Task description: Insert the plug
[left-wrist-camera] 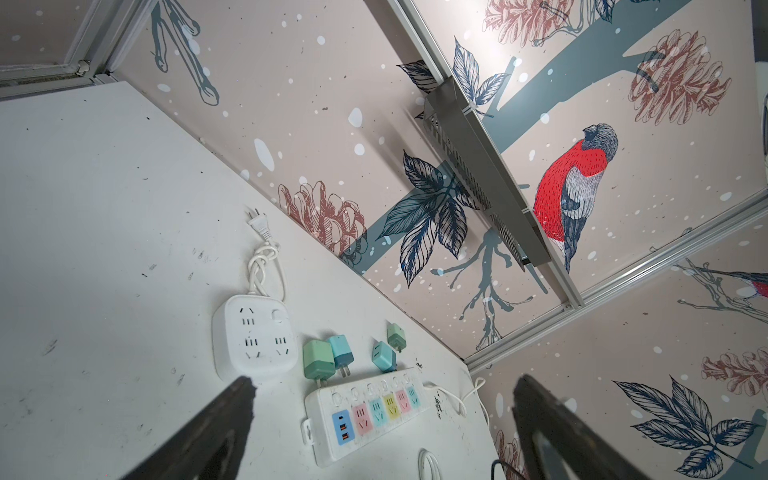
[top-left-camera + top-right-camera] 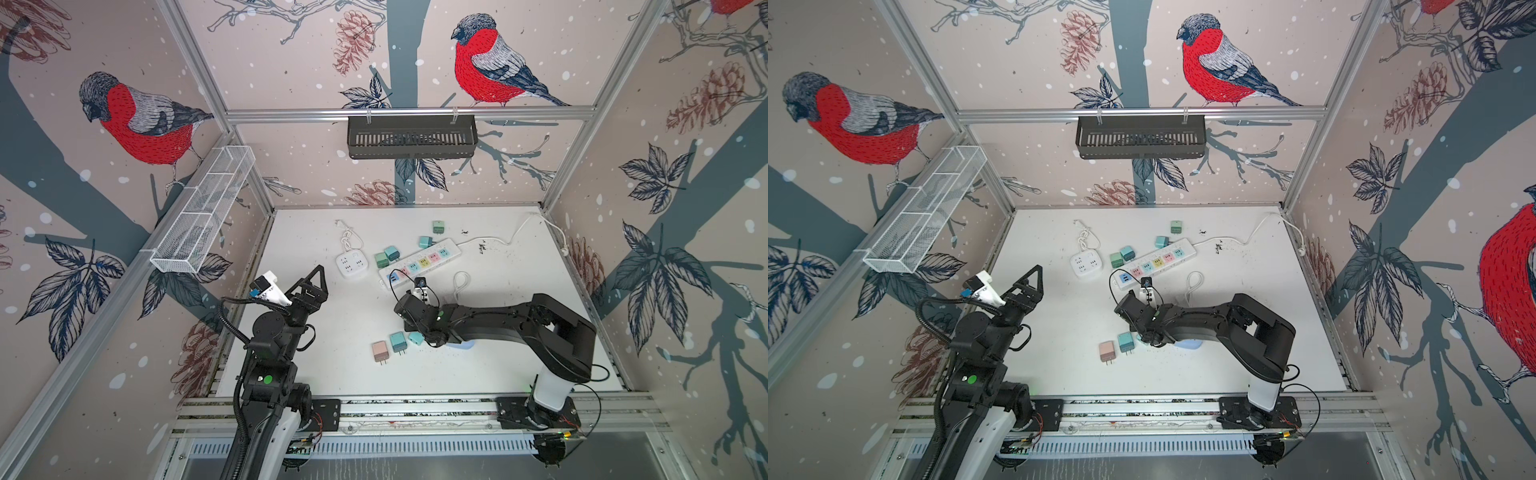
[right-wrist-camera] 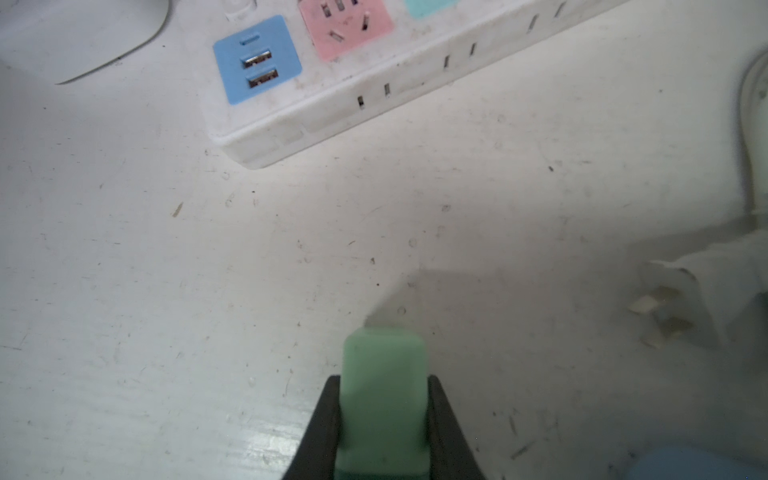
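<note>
In the right wrist view my right gripper (image 3: 382,380) is shut on a light green plug (image 3: 384,399), one black finger pressed on each side of it, low over the white table (image 3: 166,291). In a top view this plug (image 2: 415,337) is hidden under the right wrist. The white power strip (image 2: 419,264) with coloured sockets lies ahead of it, its blue USB end (image 3: 257,58) and pink socket (image 3: 345,25) nearest. My left gripper (image 2: 311,282) hangs open and empty at the left, and its wrist view looks toward the power strip (image 1: 365,415).
A pink plug (image 2: 379,350) and a teal plug (image 2: 398,341) lie beside the right wrist. Several more plugs (image 2: 386,255) sit behind the strip. A white cube socket (image 2: 352,265) is left of it. A white corded plug (image 3: 673,307) and cable loop (image 2: 459,282) lie to the right.
</note>
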Tool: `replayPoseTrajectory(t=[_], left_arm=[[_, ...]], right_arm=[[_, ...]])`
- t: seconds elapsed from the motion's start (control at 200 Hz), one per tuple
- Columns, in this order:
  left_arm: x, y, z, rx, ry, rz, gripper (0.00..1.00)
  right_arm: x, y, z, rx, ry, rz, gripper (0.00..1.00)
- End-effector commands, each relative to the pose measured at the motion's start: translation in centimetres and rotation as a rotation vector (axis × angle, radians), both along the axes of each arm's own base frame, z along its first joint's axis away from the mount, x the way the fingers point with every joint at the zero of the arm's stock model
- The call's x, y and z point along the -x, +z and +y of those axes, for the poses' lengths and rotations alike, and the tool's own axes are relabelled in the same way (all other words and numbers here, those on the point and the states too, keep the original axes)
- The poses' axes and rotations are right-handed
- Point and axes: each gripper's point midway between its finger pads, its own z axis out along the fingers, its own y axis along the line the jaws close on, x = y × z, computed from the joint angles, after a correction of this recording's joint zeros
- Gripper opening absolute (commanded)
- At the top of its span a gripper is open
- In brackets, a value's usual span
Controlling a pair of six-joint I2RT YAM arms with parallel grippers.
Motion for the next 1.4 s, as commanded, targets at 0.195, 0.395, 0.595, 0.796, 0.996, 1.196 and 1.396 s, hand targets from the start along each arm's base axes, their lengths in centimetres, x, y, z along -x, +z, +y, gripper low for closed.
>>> replayPoseTrajectory(t=[0.195,0.395,0.595,0.796,0.996,1.196,1.396], left_arm=[[-0.2,0.4,-0.3,0.022,-0.015,-0.013,0.97],[0.2,2.1,-2.3,-0.039,-0.135,-0.149,0.97],[0.1,2.6,-2.8,-0.158,-0.149,-0.228,0.97],[1.1,8.1,-6.9,-0.277,-0.376,-0.423,0.90],[3.2,10.7,-10.0,-0.401,-0.526,-0.528,0.91],[6.3,9.5,-15.8,-0.507,-0.752,-0.688,0.85],[9.2,7.4,-21.6,-0.662,-0.961,-0.748,0.80]], right_arm=[[-0.2,5.3,-0.3,-0.113,0.079,-0.149,0.05],[-0.2,11.0,-1.9,-0.208,0.178,-0.342,0.04],[-2.3,17.6,-6.9,-0.357,0.163,-0.615,0.02],[-2.3,22.3,-11.0,-0.417,0.182,-0.839,0.01],[0.3,21.8,-9.8,-0.470,0.338,-0.811,0.01],[3.9,19.9,-8.9,-0.530,0.509,-0.756,0.02],[5.2,20.6,-8.7,-0.532,0.581,-0.809,0.02]])
